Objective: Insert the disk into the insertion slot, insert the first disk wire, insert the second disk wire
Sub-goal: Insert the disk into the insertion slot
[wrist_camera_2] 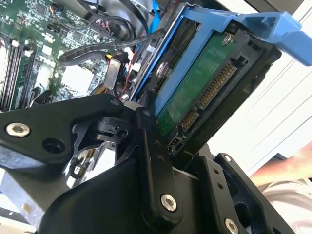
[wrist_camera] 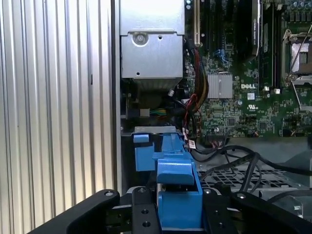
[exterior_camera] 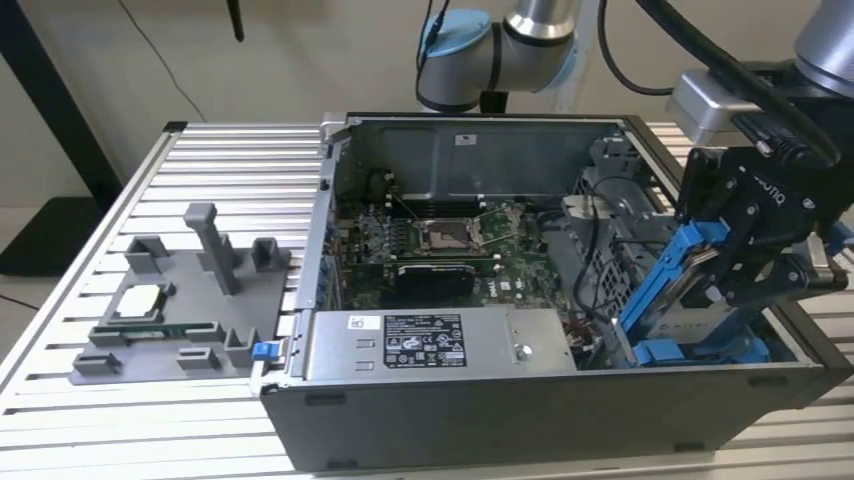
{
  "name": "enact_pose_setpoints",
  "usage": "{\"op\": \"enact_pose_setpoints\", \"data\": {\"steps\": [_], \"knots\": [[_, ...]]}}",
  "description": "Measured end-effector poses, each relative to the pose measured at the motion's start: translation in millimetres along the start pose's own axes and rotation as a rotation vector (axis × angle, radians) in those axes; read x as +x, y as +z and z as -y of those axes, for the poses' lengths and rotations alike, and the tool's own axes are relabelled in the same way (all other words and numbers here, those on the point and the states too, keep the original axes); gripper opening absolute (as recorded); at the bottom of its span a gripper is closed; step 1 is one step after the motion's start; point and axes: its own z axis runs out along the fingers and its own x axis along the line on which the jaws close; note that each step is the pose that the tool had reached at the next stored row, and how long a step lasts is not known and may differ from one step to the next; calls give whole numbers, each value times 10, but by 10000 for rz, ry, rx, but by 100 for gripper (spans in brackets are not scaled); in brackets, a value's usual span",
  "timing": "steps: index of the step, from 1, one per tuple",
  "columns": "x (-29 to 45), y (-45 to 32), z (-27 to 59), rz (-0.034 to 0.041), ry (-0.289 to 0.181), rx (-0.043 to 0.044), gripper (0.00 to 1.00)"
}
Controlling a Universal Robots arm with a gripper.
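Note:
My gripper (exterior_camera: pixel 731 280) is shut on the disk (exterior_camera: pixel 674 290), a drive in a bright blue carrier. It holds the disk steeply tilted over the case's front corner at the exterior view's right. The disk's lower end reaches down to the insertion slot (exterior_camera: pixel 694 352), a grey bay with blue rails. In the second wrist view the disk (wrist_camera_2: pixel 195 92) shows its green board and connector, with a black finger (wrist_camera_2: pixel 151 161) against it. In the first wrist view the blue carrier (wrist_camera: pixel 178 195) sits between the fingers (wrist_camera: pixel 144 217), above the slot's blue rail (wrist_camera: pixel 144 156). Loose black wires (wrist_camera: pixel 243 158) lie beside the bay.
The open computer case (exterior_camera: pixel 534 430) stands on a slatted aluminium table (exterior_camera: pixel 214 160). Inside it are the motherboard (exterior_camera: pixel 447 240) and a silver box with a black-and-white label (exterior_camera: pixel 427 345). A grey fixture (exterior_camera: pixel 187 300) with parts and a small blue bracket (exterior_camera: pixel 263 352) sit at the exterior view's left.

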Motion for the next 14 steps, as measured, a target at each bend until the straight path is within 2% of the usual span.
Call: {"op": "enact_pose_setpoints", "data": {"steps": [10, 14], "knots": [[3, 89, 3, 3, 0, 0, 0], [3, 98, 4, 0, 0, 0, 0]]}}
